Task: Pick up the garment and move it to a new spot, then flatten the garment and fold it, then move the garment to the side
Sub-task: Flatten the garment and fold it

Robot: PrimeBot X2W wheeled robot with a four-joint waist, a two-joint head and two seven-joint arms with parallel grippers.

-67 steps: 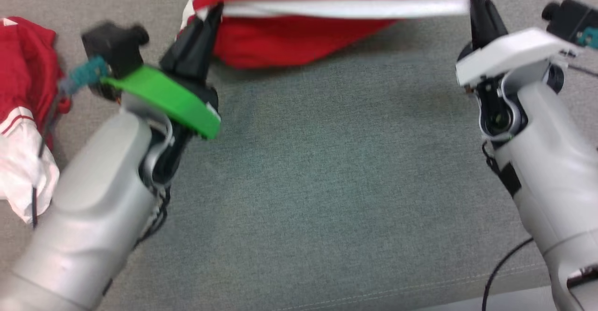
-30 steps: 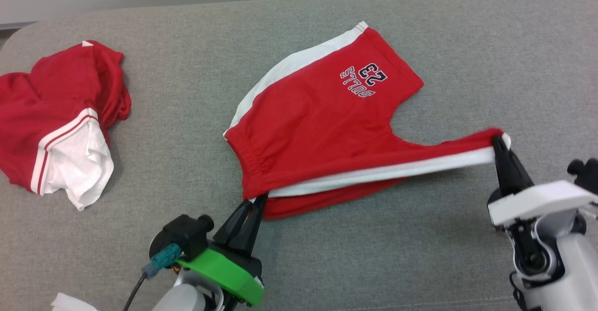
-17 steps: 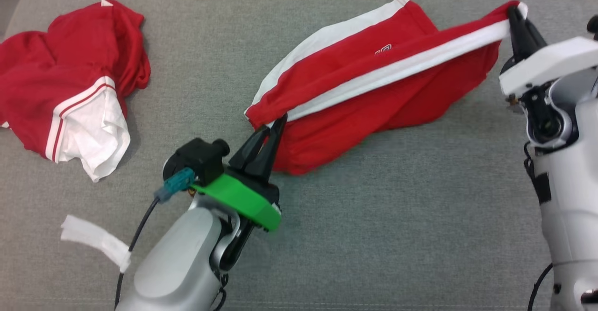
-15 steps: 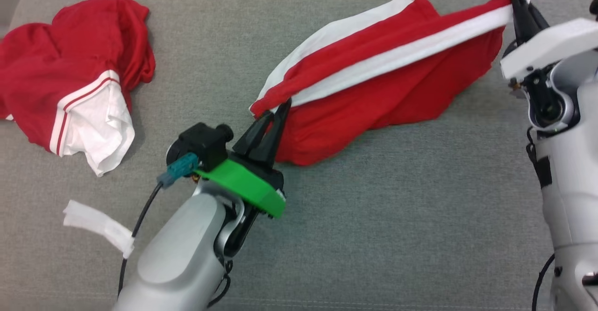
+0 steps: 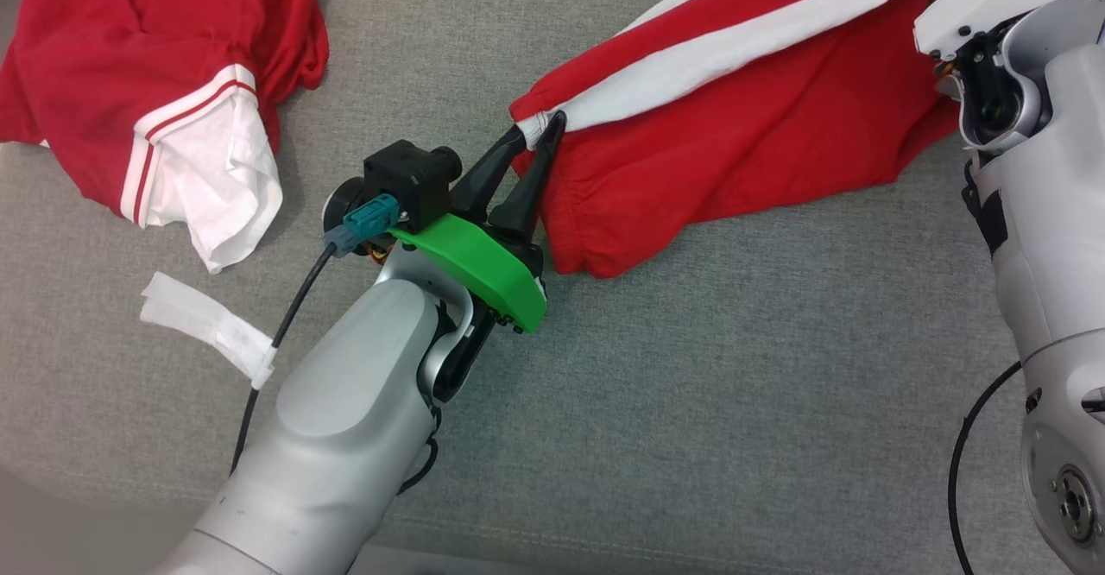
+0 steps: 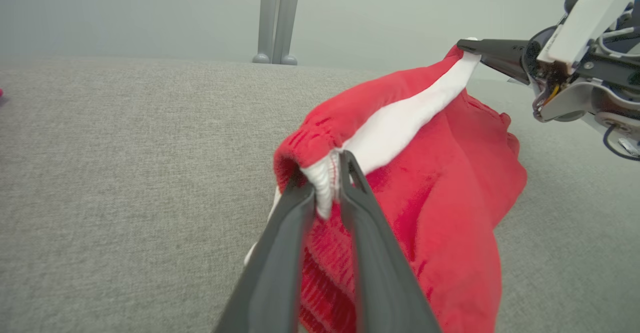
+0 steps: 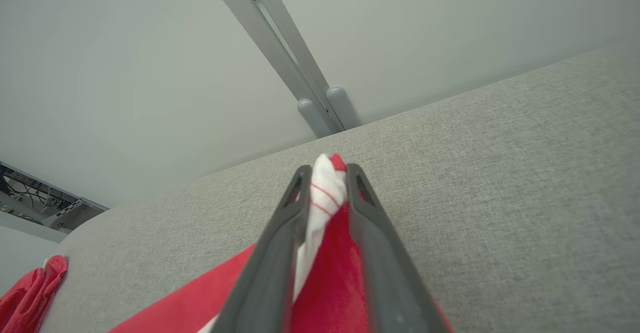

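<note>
The garment (image 5: 734, 135) is a pair of red shorts with a white side stripe, lying doubled over on the grey cushion (image 5: 691, 385). My left gripper (image 5: 537, 126) holds the white waistband corner between its fingertips, as the left wrist view (image 6: 327, 170) shows close up. My right gripper (image 7: 327, 170) pinches the white and red hem at the other end. That striped edge stretches raised between the two grippers, with the right gripper's finger (image 6: 480, 53) at its far end. The rest of the garment (image 6: 450, 198) sags onto the cushion below.
A second red and white garment (image 5: 155, 66) lies crumpled at the upper left. A white strip (image 5: 207, 325) sits by my left arm's cable (image 5: 285, 325). Grey metal legs (image 6: 277, 18) stand behind the cushion against a pale wall.
Both grippers have carried the striped edge away from me, over the rest of the garment, hiding its printed front. The head view has shifted too. The jaws look slightly wider apart.
</note>
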